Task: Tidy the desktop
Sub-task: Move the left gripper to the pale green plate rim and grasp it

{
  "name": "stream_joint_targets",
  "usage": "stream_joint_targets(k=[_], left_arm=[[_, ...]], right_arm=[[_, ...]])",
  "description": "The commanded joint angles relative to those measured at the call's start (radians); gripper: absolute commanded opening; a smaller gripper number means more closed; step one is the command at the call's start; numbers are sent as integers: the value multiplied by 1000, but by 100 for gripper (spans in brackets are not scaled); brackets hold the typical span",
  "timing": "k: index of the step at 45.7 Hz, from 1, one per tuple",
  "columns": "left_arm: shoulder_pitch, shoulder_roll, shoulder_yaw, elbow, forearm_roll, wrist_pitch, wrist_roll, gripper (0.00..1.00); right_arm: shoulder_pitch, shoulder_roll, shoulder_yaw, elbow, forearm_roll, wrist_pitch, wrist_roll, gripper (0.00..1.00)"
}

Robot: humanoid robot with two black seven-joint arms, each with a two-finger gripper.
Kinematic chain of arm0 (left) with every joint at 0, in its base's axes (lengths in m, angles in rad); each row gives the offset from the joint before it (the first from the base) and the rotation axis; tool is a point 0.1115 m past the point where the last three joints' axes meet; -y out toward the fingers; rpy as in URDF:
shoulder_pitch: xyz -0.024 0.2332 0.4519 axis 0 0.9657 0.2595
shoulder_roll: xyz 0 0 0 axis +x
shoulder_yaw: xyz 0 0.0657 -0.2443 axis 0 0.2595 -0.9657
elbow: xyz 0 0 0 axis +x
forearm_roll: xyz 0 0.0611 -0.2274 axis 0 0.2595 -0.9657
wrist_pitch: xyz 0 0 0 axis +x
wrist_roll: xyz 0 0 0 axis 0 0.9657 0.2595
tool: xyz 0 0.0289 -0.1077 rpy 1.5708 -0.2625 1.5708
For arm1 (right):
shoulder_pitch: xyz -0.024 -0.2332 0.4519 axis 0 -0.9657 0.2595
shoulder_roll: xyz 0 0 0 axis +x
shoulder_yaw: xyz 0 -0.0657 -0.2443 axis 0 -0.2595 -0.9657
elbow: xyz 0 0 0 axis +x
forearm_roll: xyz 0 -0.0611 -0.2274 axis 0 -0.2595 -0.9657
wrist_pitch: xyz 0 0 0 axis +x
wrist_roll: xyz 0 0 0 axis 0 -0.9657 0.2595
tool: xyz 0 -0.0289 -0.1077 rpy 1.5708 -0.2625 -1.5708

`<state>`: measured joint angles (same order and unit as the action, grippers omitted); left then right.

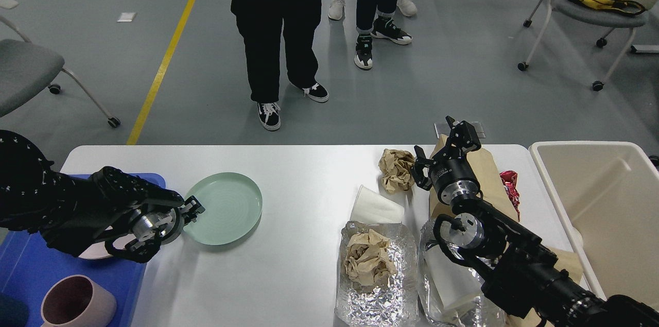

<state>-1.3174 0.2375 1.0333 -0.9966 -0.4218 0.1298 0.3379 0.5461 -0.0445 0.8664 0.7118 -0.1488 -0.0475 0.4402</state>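
The white desktop (304, 172) holds a pale green plate (226, 208) at the left. My left gripper (192, 208) is at the plate's left rim; its dark fingers are too small to tell apart. My right gripper (441, 148) is open and empty, above a brown paper bag (486, 172) at the back right. Beside it lie a crumpled brown paper ball (395, 169), a tipped white paper cup (375, 208) and a red wrapper (510, 188). A foil sheet (378, 298) holds another crumpled paper (366, 261).
A blue tray (25, 273) at the left holds a pink cup (77, 304) and a pink plate (91, 254) mostly hidden by my left arm. A beige bin (607, 203) stands at the right edge. A second foil sheet (448, 278) lies under my right arm. People (278, 33) stand beyond the table.
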Motion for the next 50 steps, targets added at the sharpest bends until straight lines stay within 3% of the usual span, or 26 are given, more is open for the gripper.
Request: stream_joint_targets(k=[1, 3, 4, 25, 31, 42, 50], left_arm=[[30, -20, -6, 30, 0, 11, -6, 69], [40, -21, -6, 39, 0, 13, -8, 58], [41, -21, -6, 42, 0, 11, -10, 57], [61, -41, -30, 67, 2, 16, -13, 55], [73, -46, -36, 81, 2, 16, -11, 40], [76, -46, -35, 81, 5, 16, -8, 25], [76, -47, -35, 81, 8, 17, -5, 21]], right_arm=[[0, 0, 0, 0, 0, 0, 0, 100], [0, 0, 0, 0, 0, 0, 0, 100], [0, 0, 0, 0, 0, 0, 0, 100], [2, 0, 0, 0, 0, 0, 0, 100], [0, 0, 0, 0, 0, 0, 0, 100], [0, 0, 0, 0, 0, 0, 0, 100], [0, 0, 0, 0, 0, 0, 0, 100]])
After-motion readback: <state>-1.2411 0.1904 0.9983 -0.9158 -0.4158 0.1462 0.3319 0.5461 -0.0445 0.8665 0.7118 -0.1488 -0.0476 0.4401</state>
